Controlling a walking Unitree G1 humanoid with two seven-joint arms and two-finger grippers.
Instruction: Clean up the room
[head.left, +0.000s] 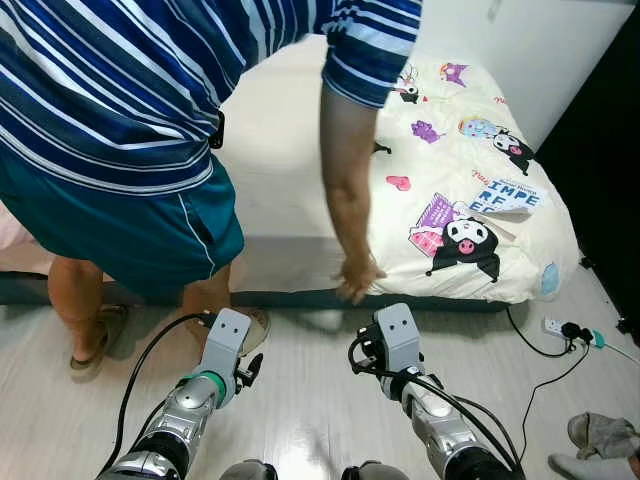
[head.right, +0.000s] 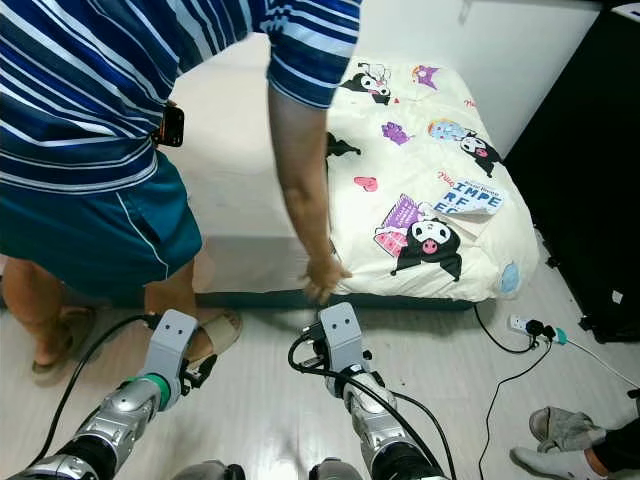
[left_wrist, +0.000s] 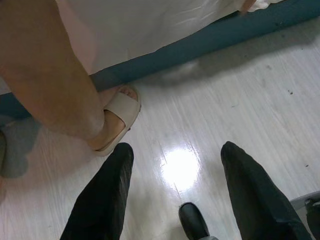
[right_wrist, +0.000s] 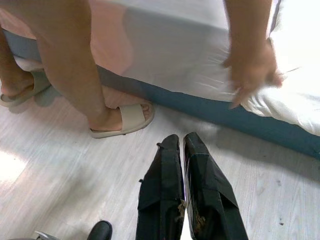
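Pale wood floor runs up to a low bed where a person bends over, one hand at the edge of the cartoon-print quilt, so tidying looks barely begun: the quilt lies spread over only one side of the bed, and a power strip and grey cloth sit on the floor to the right. Both arms hang low and empty, the left gripper with fingers spread wide, the right gripper with fingers pressed together. Open floor lies ahead between the grippers, but the person's sandalled foot and the bed's dark base hem it in.
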